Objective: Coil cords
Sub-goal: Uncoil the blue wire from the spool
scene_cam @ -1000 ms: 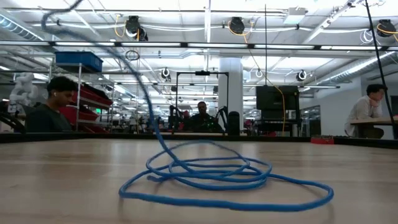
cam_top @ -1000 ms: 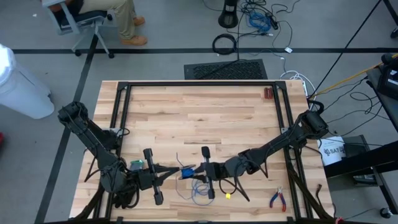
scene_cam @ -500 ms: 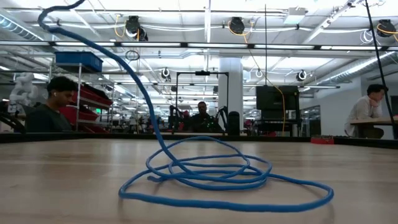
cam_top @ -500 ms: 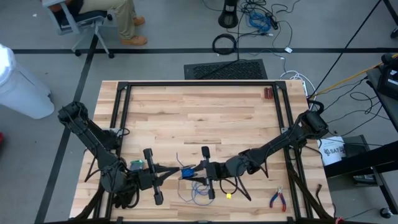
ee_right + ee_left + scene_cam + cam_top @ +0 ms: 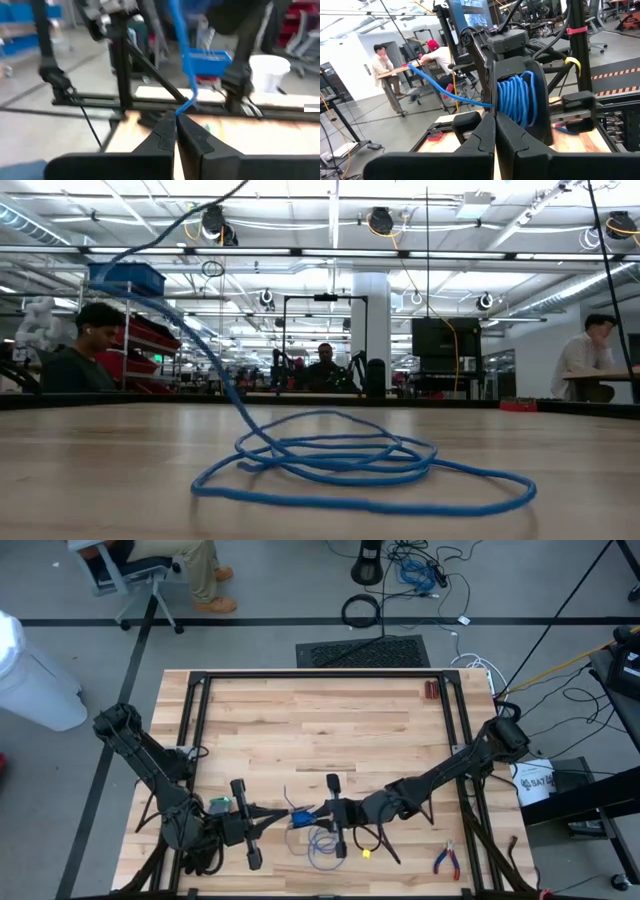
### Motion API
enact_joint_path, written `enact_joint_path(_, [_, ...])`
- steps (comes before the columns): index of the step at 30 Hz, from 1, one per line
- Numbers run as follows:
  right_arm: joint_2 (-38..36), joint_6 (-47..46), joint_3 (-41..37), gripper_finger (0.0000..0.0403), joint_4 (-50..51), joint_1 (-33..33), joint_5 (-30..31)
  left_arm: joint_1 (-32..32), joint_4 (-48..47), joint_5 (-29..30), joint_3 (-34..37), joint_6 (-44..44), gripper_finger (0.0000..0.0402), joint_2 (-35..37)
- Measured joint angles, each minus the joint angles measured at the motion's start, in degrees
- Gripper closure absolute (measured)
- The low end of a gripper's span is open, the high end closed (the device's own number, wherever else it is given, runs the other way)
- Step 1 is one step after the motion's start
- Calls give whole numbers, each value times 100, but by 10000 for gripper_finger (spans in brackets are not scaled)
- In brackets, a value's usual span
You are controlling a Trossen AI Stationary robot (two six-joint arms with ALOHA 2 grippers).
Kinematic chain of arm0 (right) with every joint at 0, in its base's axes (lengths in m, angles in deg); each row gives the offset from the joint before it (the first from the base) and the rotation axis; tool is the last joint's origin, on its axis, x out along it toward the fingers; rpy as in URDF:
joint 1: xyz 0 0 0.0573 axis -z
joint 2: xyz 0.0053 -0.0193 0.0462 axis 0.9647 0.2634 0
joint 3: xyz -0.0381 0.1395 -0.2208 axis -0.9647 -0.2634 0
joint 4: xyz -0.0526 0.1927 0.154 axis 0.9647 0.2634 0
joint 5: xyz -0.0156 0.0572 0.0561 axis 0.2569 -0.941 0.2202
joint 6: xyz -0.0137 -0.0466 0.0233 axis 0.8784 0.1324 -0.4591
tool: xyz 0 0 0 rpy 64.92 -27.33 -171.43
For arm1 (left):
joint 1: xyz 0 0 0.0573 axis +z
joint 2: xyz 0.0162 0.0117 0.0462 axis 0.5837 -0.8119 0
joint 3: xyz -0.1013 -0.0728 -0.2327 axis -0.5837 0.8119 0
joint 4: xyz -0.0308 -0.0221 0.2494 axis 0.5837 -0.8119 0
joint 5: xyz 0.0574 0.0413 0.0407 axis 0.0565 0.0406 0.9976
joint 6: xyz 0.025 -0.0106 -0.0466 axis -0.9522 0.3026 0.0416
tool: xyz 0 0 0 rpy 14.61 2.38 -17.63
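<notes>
The cords are one thin blue wire. Part of it is a small coil at my left gripper, seen close in the left wrist view as several turns. The rest lies as loose loops on the table near its front edge, large in the low view. From there one strand rises up and out of the picture. My left gripper is shut. My right gripper faces it from the right, shut on a strand. My left gripper carries the coil at the free ends of its shut fingers, which point level toward the table's right. The turns seem to go around a dark spool at the fingertips; whether a strand is pinched between them is hidden. The coil is clear of the table. My right gripper pinches a single strand between its fingertips, a short way from the coil. The fingers point level toward the table's left. The strand bends at the tips and runs on toward the coil, clear of the table.
Red-handled pliers lie at the front right, and a small yellow tag sits on my right arm's cable. A dark red object sits at the far right. A black frame runs around the wooden table top. People sit in the room behind.
The strand rising from the loose loops has swung: its upper bend sits lower and farther right in the low view than a second ago. The loops on the table have stayed where they were. Both arms have kept their places.
</notes>
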Motion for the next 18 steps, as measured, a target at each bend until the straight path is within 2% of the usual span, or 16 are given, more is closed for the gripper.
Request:
enact_joint_path(6, [-479,-123,0,402,884,-219,621,-114,-45,-79,0,-314,400,0])
enact_joint_path(10, [-796,-81,0,402,1217,-509,1245,-140,-100,-79,0,-578,400,0])
enact_joint_path(13, [-941,110,0,403,1241,-717,1537,-143,-263,-3,0,-604,400,0])
enact_joint_path(18, [-975,657,0,403,564,-931,1536,-103,-607,446,0,-607,400,0])
